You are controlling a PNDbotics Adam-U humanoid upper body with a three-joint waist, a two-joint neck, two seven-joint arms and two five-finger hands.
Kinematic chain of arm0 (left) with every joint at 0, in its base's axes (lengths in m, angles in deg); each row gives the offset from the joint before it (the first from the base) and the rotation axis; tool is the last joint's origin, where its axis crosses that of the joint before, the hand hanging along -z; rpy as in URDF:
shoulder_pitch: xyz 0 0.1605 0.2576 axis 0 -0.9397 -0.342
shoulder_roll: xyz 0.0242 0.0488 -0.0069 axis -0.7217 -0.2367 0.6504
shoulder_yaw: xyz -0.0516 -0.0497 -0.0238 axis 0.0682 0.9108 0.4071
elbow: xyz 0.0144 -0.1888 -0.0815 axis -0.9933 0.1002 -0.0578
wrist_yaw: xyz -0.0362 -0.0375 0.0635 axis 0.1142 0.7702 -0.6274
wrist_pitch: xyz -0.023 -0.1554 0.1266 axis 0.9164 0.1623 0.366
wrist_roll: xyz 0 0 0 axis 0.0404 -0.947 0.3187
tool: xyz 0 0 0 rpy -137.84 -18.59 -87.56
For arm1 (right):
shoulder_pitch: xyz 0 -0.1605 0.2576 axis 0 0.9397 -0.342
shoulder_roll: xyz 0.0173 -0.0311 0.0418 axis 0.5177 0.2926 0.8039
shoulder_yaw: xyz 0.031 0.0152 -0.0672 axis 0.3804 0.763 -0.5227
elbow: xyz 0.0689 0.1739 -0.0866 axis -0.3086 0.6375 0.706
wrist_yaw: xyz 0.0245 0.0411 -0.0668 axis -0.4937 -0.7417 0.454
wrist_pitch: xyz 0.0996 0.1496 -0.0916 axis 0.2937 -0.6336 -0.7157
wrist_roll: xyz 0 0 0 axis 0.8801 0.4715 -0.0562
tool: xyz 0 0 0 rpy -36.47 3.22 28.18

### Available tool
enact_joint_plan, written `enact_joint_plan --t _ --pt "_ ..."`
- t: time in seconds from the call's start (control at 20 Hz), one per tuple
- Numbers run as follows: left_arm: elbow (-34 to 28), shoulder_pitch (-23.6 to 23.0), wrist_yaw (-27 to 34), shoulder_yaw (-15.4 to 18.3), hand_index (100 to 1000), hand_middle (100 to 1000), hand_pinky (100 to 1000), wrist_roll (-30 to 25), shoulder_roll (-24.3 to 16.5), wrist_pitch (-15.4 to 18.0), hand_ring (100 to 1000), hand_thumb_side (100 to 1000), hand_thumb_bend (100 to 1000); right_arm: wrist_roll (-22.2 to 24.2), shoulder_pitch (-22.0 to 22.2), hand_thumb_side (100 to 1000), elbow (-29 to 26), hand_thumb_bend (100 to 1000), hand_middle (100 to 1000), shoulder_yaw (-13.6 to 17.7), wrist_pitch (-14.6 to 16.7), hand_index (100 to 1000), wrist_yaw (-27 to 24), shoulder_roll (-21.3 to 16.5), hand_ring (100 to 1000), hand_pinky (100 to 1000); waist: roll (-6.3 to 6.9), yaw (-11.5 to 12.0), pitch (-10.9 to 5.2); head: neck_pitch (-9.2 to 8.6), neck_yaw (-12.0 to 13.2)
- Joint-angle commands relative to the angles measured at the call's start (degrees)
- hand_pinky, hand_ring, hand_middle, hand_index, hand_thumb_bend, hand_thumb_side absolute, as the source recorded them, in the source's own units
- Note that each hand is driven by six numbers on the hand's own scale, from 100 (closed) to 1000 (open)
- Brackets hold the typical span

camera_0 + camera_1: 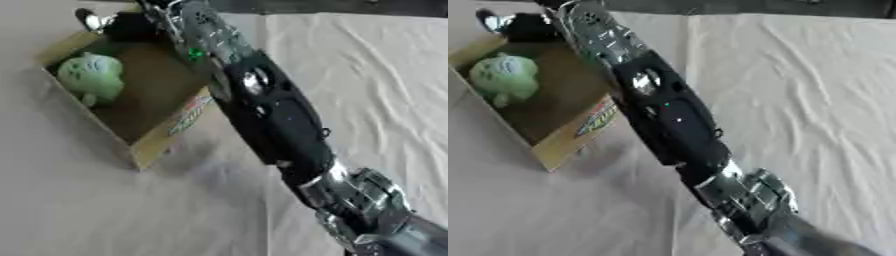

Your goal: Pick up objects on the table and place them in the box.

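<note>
An open cardboard box (pixel 162 137) lies askew at the upper left of the table. Inside it, against the far left wall, rests a pale green soft toy (pixel 92 76). My right arm (pixel 271 110) stretches from the lower right corner diagonally up to the box. Its black hand (pixel 122 25) hangs over the box's far corner, past the toy and apart from it. The hand is dark and partly cut off by the top edge of the view. No left hand shows in either view.
A creased white cloth (pixel 798 75) covers the table, wrinkled mostly on the right. The box's near wall carries a coloured printed label (pixel 192 114). A dark strip (pixel 780 6) runs along the far edge of the table.
</note>
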Motion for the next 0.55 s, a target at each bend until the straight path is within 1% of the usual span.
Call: enact_joint_plan --t 0.05,0.15,0.2,0.25,0.3,0.35,0.4,0.5,0.55 --pt "-0.96 0.12 -0.44 0.97 932 841 403 0.5 -1.33 -0.03 654 780 100 -2.66 -0.36 1000 -5.6 279 853 1.94 -1.15 926 -3.06 -3.12 925 935 0.74 -0.2 -1.52 0.51 0.88" --pt "-0.96 -0.11 -0.49 1.05 932 841 402 0.59 -1.3 -0.1 654 780 100 -4.14 0.36 1000 -8.35 172 833 2.69 -2.11 912 -4.75 -4.87 899 915 1.02 -0.59 -1.57 0.75 1.37" --pt "-0.96 -0.24 -0.53 1.11 931 841 402 0.65 -1.27 -0.14 653 779 100 -4.92 0.79 1000 -9.65 100 828 3.17 -2.71 907 -5.56 -5.8 889 911 1.2 -0.84 -1.62 0.99 1.65" --pt "-0.96 -0.35 -0.57 1.18 930 841 402 0.74 -1.27 -0.16 653 779 100 -5.5 1.7 997 -12.81 100 828 3.59 -3.81 907 -8.02 -7.01 887 910 1.32 -1.1 -1.64 1.18 1.92" --pt "-0.96 -0.46 -0.62 1.28 931 841 402 0.85 -1.3 -0.17 654 778 100 -6.07 3.27 993 -17.82 100 820 4.04 -5.97 909 -13.32 -8.97 868 896 1.44 -1.41 -1.67 1.38 2.25" --pt "-0.96 -0.58 -0.68 1.38 930 841 402 0.97 -1.32 -0.18 654 778 100 -7.45 5.07 995 -22.85 100 812 4.65 -8.52 906 -19.97 -11.34 859 890 1.58 -1.7 -1.72 1.58 2.56" --pt "-0.96 -0.71 -0.73 1.46 930 841 402 1.08 -1.33 -0.19 654 777 100 -9.45 6.83 1000 -26.8 100 803 5.25 -11.0 900 -25.54 -13.77 850 885 1.71 -1.95 -1.76 1.73 2.89" --pt "-0.96 -1.03 -0.84 1.59 928 841 401 1.28 -1.31 -0.23 654 777 100 -15.04 10.35 1000 -33.33 100 796 6.26 -13.89 895 -36.35 -17.33 840 878 1.98 -2.42 -1.81 1.95 3.51" --pt "-0.96 -1.21 -0.89 1.67 928 841 401 1.4 -1.27 -0.25 654 777 100 -18.76 12.1 1000 -35.53 100 794 6.75 -14.36 895 -41.02 -18.9 837 878 2.12 -2.64 -1.83 2.05 3.76"
